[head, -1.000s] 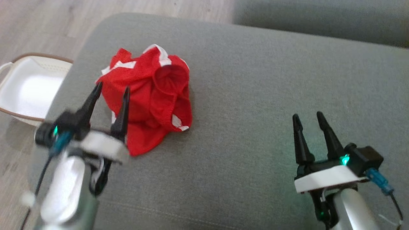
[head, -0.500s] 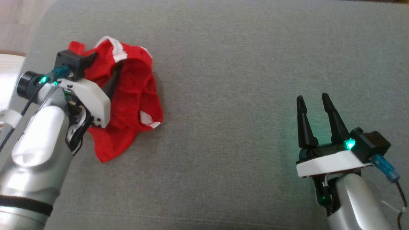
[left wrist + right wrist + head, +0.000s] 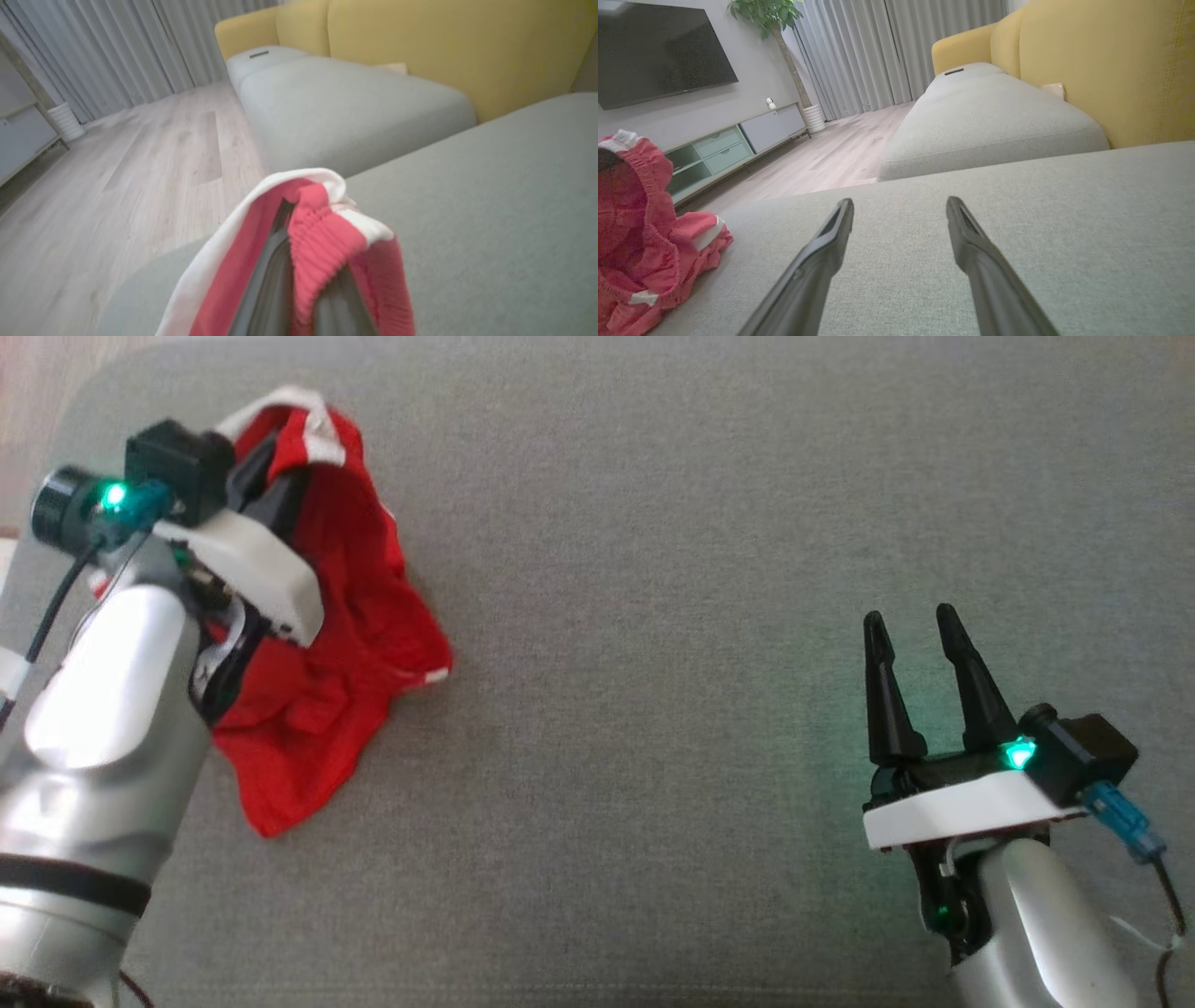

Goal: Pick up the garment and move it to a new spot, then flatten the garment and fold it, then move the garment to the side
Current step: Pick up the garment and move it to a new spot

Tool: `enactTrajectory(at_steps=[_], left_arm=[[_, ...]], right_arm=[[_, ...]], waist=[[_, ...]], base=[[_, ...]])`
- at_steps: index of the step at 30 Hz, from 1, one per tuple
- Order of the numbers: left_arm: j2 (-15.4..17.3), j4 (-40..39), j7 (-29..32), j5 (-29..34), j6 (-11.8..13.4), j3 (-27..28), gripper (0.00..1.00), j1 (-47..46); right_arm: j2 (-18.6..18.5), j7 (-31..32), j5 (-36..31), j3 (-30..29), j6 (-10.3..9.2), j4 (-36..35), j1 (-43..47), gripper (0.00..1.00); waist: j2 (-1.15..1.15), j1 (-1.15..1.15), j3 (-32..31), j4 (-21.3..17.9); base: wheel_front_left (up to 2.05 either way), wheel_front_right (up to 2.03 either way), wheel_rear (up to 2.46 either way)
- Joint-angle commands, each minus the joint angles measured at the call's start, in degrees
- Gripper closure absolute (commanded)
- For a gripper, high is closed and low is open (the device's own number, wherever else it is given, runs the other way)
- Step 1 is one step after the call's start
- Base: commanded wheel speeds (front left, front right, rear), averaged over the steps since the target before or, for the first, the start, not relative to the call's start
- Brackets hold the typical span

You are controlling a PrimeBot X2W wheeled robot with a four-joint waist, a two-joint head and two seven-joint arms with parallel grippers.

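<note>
The red garment (image 3: 336, 691) sits at the left end of the grey seat cushion (image 3: 700, 616), and it is no longer a loose heap. Its white-trimmed edge is drawn up into a peak while the rest trails down onto the cushion. The left hand (image 3: 271, 490) has it! A second ago that hand was short of the pile with its fingers spread, and half a second ago they were pushing wide into the cloth. Now they are clamped together on the ribbed red band. In the left wrist view the garment (image 3: 322, 233) drapes over both dark fingers (image 3: 266, 284), with white trim folded across the tips.

Much of the garment's apparent shift in the head view is the camera swinging, so I won't read that as travel. From the right wrist view the garment (image 3: 640, 261) looks part raised, its lower folds resting on the cushion.

Well apart on the other side, the right hand (image 3: 910, 618) waits low over bare cushion, fingers wide and holding nothing.

So the grasp looks made, and the lift and carry to a new spot come next. With only one edge pinched, the cloth will probably hang and drag.
</note>
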Motion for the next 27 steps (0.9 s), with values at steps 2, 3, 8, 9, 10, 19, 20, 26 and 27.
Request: enactTrajectory(at_steps=[2,3,8,9,10,19,20,26,27], left_arm=[[1.5,-4.2,-2.0,0.3,0.3,2.3,1.00,-4.1],[1.2,-5.3,-2.4,0.1,0.3,2.4,1.00,-4.2],[0.0,-12.0,-2.7,-1.0,0.2,1.9,1.00,-4.8],[-0.3,-13.3,-2.3,-1.6,0.2,1.7,1.00,-4.9],[-0.6,-14.6,-1.7,-2.1,0.2,1.5,1.00,-4.9],[-4.6,-24.1,5.3,-6.7,0.2,-1.1,1.00,-5.5],[-5.4,-24.6,5.9,-7.2,0.2,-1.5,1.00,-5.7],[-11.1,-25.7,7.0,-9.1,0.2,-3.9,1.00,-8.4],[-11.1,-25.7,7.0,-9.1,0.2,-3.9,1.00,-8.4]], right_arm=[[-0.2,-0.6,0.6,1.5,-0.05,-1.5,-1.3,0.00],[-0.2,-0.6,0.8,1.5,-0.05,-1.5,-1.2,0.00],[-0.2,-0.6,1.9,1.5,-0.05,-1.4,-0.5,0.00],[-0.2,-0.6,2.1,1.6,-0.05,-1.4,-0.3,0.00],[-0.2,-0.6,2.4,1.7,-0.05,-1.3,-0.2,0.00],[-0.2,-0.6,4.8,2.6,-0.05,-1.8,-0.5,0.00],[-0.2,-0.6,5.0,2.7,-0.05,-1.8,-0.6,0.00],[-0.2,-0.6,6.6,3.4,-0.05,-2.5,-1.8,0.00],[-0.2,-0.6,6.6,3.4,-0.05,-2.5,-1.8,0.00]], waist=[[0.00,0.00,-1.8,-1.0],[0.00,0.00,-2.3,-1.2],[0.00,0.00,-4.6,-2.9],[0.00,0.00,-5.0,-3.4],[0.00,0.00,-5.4,-3.9],[0.00,0.00,-6.2,-11.3],[0.00,0.00,-6.1,-12.3],[0.00,0.00,-5.4,-19.3],[0.00,0.00,-5.4,-19.3]], base=[[0.00,0.00,0.00],[0.00,0.00,0.00],[0.00,0.00,0.00],[0.00,0.00,0.00],[0.00,0.00,0.00],[0.00,0.00,0.00],[0.00,0.00,0.00],[0.00,0.00,0.00],[0.00,0.00,0.00]])
